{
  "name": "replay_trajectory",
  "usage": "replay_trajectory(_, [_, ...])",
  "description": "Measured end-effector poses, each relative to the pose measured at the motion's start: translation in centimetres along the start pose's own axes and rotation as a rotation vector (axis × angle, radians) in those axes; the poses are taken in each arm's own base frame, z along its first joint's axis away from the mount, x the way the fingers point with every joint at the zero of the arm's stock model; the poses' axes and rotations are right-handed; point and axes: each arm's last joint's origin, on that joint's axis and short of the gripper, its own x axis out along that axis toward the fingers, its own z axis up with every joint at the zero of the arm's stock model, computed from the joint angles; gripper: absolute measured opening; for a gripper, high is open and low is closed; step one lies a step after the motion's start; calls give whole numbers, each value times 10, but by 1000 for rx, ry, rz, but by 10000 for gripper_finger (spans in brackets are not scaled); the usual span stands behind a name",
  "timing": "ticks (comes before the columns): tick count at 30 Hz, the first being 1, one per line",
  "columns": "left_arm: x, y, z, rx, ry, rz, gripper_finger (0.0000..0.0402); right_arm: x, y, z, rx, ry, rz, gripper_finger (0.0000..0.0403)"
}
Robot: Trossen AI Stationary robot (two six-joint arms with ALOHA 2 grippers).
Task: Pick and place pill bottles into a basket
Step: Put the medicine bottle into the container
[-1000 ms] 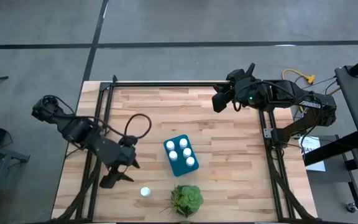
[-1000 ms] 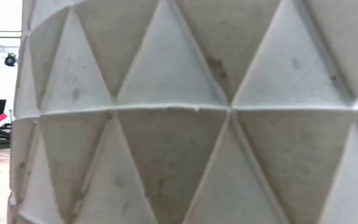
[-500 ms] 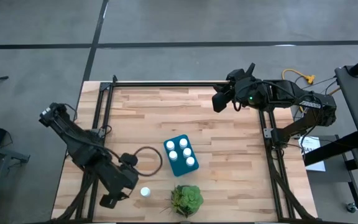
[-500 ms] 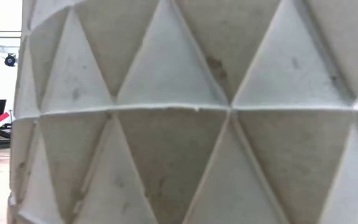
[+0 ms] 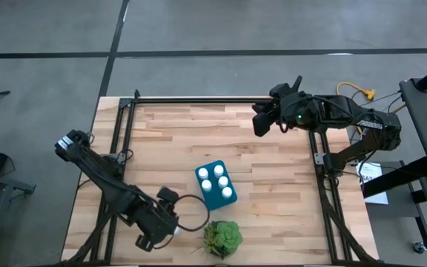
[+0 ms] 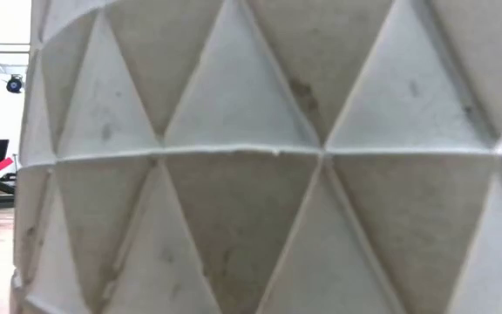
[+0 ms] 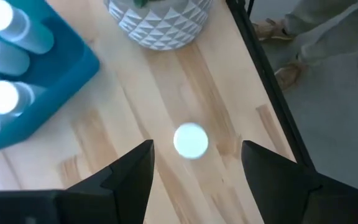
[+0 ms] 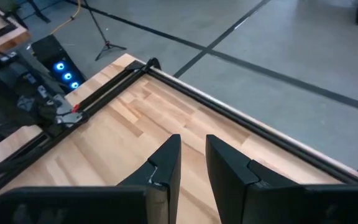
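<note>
My left claw [image 7: 194, 165] hangs low over the near edge of the table [image 5: 273, 185], its two fingers [image 7: 132, 171] spread apart with nothing held between them. The one loose pill bottle [image 7: 191, 139] stands upright on the wood just ahead of the gap between those fingers, its round white cap facing up at me, and neither finger touches it. From above, my arm covers most of that bottle, so I see it clearly only from my left wrist. Just beside it sits the green plant [image 5: 222, 238] in its white pot [image 7: 159, 22] patterned with triangles. Near that, toward the middle of the table, lies the teal basket [image 5: 215, 194], which holds white pill bottles [image 5: 212, 178] standing upright; I count five caps from above. My right claw [image 5: 261, 121] waits at the far right corner of the table, fingers closed together on nothing.
</note>
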Motion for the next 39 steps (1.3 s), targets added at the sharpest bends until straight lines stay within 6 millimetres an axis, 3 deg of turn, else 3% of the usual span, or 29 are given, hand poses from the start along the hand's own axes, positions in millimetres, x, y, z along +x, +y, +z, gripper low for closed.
replay_trajectory(20, [68, 1, -27, -94, -23, -55, 224, -1, 2, 0, -19, 5, 22, 68])
replay_trajectory(39, [103, 5, -49, -125, -67, -80, 224, -1, 2, -1, -26, 6, 21, 68])
